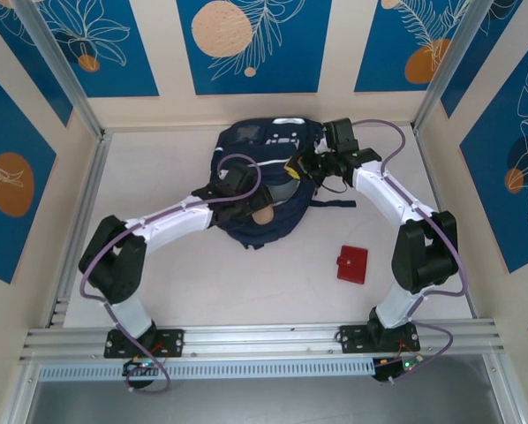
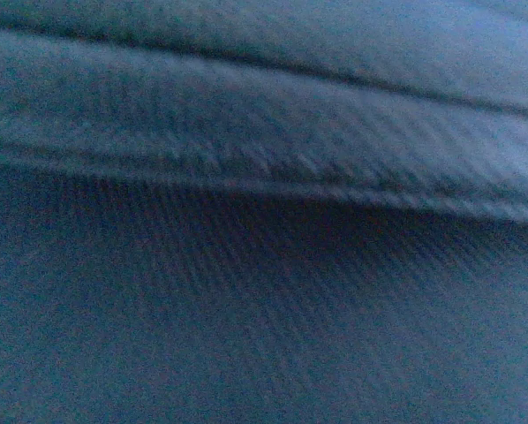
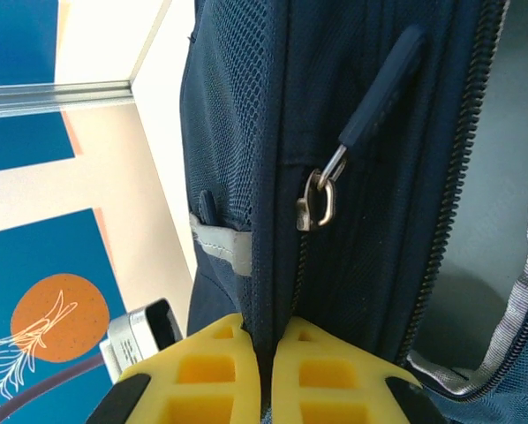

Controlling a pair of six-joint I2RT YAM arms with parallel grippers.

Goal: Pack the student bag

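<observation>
Right fingers [image 3: 213, 367] clamped on student bag [image 1: 273, 150] rim below zipper pull [image 3: 321, 199] | left fingers: cannot tell, probably inside bag | step: holding mouth open | next: load red wallet [image 1: 352, 263]

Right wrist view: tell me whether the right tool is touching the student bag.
Touching. The right wrist view shows the right tool with yellow fingers pinched shut on a fabric edge of the student bag, below the metal zipper slider.
</observation>
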